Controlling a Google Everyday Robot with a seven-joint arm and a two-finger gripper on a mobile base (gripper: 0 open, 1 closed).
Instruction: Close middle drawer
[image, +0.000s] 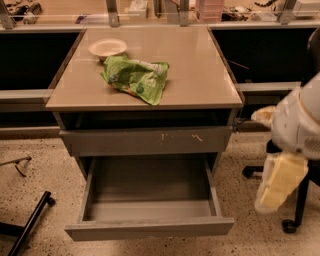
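Observation:
The middle drawer (150, 227) is a wide, shallow grey metal drawer. It is pulled far out of the cabinet, with its empty box body (150, 185) open to view and its low plain front panel nearest to me. Above it is a taller grey drawer front with pale scratch marks (147, 141), pushed in. My gripper (277, 182) hangs at the right on the white arm (300, 122), pale yellow. It is to the right of the open drawer, apart from it and holding nothing that I can see.
On the cabinet top (200, 75) lie a crumpled green bag (136, 77) and a small white bowl (107, 48). Black chair legs with casters (290, 225) stand at the right under my arm. A black bar (30, 222) lies on the floor at the left.

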